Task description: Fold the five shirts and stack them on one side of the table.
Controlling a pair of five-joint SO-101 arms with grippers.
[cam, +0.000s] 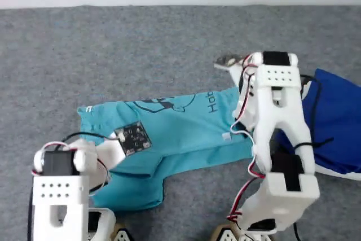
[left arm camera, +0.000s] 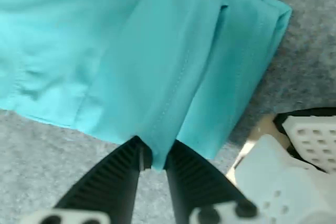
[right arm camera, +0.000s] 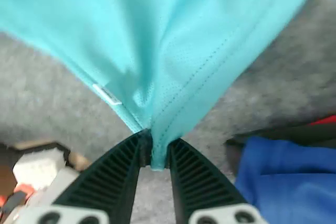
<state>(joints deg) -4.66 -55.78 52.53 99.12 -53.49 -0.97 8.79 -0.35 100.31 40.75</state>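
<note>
Edge of teal shirt (left arm camera: 131,51) (doubled) between jaws

The left arm (cam: 59,187) sits at about 7 o'clock on the table. It bends low, and its wrist points toward 2 o'clock. The left gripper (left arm camera: 154,157) has its two black fingers (left arm camera: 113,182) pressed together on an edge of the teal shirt (left arm camera: 131,51). The right arm (cam: 276,117) stands at about 5 o'clock and stretches up toward 12 o'clock. The right gripper (right arm camera: 155,153) is pinched tight on a fold of the same shirt.
</note>
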